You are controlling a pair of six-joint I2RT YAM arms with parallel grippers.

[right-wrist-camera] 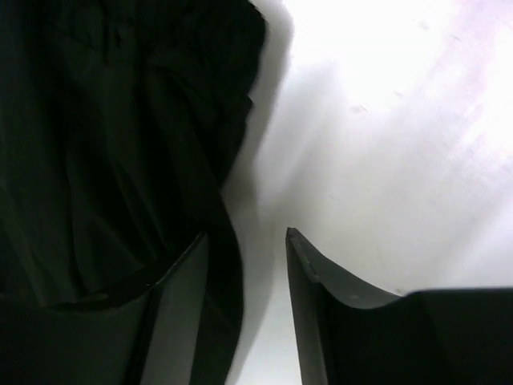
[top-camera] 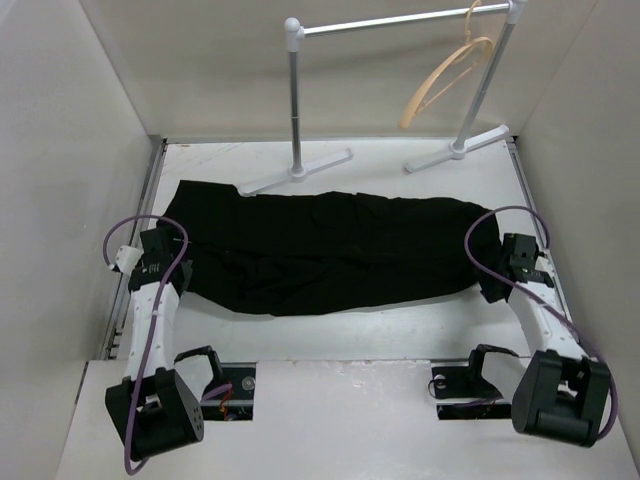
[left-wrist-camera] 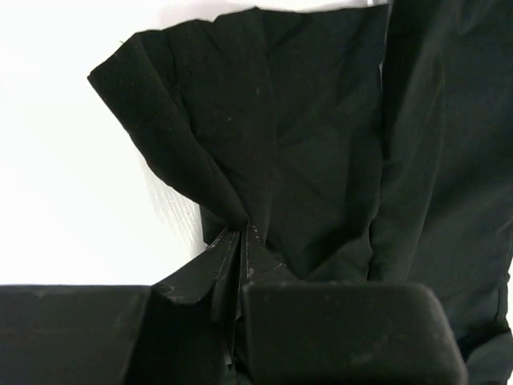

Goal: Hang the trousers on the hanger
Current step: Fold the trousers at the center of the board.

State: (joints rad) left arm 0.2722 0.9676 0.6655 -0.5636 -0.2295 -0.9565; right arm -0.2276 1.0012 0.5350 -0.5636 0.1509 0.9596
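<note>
Count, garments: one pair of trousers.
Count, hangers: one hanger.
Count, racks: one rack, white, on two flat feet.
Count, grippers: two, the left gripper and the right gripper.
Trousers, place: flat on the table, stretched sideways from near the left edge to near the right edge. The far hem lies just beside the rack's left foot.
Hanger, place: hooked on the rack rail near its right end, above the table's far right corner, tilted, well apart from the trousers.
Rack, place: along the far edge of the table.
Left gripper, state: clenched on the trousers at their left end. The cloth bunches into folds that run into the closed jaws.
Right gripper, state: released, at the right end of the trousers. The jaws stand apart with the trousers' edge partly between them.
Top view only: the hanger, the rack, both arms and the full length of the trousers.
Left wrist view only: the pinch itself, with pleats fanning up from the fingers and white table to the left.
Right wrist view only: the gap in the right gripper. The cloth edge lies against the left-hand finger; the other finger sits over bare table, clear of the cloth.
</note>
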